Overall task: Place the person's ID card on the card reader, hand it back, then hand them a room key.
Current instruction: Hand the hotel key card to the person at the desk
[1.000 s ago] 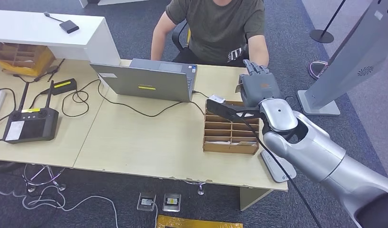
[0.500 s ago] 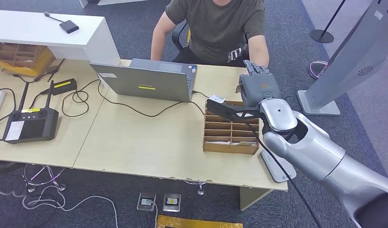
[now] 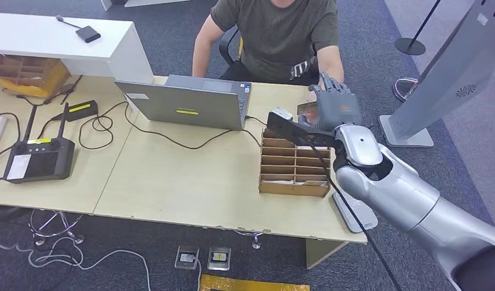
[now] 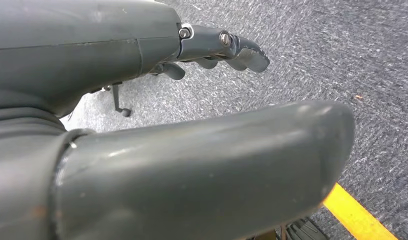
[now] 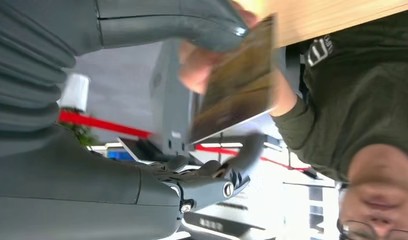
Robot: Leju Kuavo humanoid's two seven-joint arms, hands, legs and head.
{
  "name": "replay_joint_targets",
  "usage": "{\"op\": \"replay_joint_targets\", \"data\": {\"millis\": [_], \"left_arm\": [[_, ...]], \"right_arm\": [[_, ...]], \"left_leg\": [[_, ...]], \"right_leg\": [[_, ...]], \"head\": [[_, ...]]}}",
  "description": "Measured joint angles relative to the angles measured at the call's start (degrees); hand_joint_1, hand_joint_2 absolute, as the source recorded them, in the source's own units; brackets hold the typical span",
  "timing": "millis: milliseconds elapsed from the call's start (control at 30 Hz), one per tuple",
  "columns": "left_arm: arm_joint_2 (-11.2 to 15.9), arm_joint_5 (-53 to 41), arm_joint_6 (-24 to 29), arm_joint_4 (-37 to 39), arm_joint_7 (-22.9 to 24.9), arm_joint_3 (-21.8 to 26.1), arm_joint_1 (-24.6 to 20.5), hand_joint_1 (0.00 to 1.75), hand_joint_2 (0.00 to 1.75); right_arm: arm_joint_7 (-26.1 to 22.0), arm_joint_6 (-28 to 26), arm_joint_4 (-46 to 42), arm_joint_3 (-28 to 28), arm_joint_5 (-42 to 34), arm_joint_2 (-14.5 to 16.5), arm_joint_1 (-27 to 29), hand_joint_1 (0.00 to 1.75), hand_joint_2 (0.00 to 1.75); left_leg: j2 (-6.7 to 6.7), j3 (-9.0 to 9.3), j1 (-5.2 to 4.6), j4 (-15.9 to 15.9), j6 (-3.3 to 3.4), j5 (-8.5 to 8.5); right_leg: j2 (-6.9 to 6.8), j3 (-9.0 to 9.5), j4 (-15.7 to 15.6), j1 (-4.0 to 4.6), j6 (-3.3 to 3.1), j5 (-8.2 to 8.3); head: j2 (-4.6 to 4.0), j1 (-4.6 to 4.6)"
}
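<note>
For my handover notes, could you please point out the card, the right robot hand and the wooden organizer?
card (image 5: pixel 237 82), right wrist view, middle of its face.
right robot hand (image 3: pixel 337 108), head view, back of hand.
wooden organizer (image 3: pixel 293 188), head view, front wall.

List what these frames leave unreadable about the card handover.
- Card face: motion-blurred in the right wrist view, so ID or room key cannot be told.
- Right hand grip: in the head view its back hides the fingers.
- Person's hand: mostly behind the card; who holds the card is unclear.

The right hand (image 3: pixel 335 109) has lifted the card (image 3: pixel 307 110) toward the person (image 3: pixel 275 30).
</note>
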Motion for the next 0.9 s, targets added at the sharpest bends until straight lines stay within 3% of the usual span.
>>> {"op": "replay_joint_targets", "data": {"millis": [167,900], "left_arm": [[0.0,0.0,0.0,0.0,0.0,0.0,0.1,0.0,0.0],[0.0,-0.7,-1.1,0.0,0.0,0.0,0.1,0.0,0.0]], "right_arm": [[1.0,-0.8,0.0,1.1,-3.7,-0.5,-0.4,0.0,0.0],[2.2,-1.7,-0.1,2.4,-2.0,-2.8,-0.6,0.0,0.0]], "left_leg": [[0.04,0.01,0.0,0.0,0.0,0.0],[0.09,0.05,0.0,0.0,0.0,0.0]], "right_leg": [[0.08,-0.01,0.0,0.0,-0.02,0.01],[0.15,-0.04,0.0,0.0,-0.04,0.03]], "head": [[0.0,-0.01],[0.0,-0.01]]}}
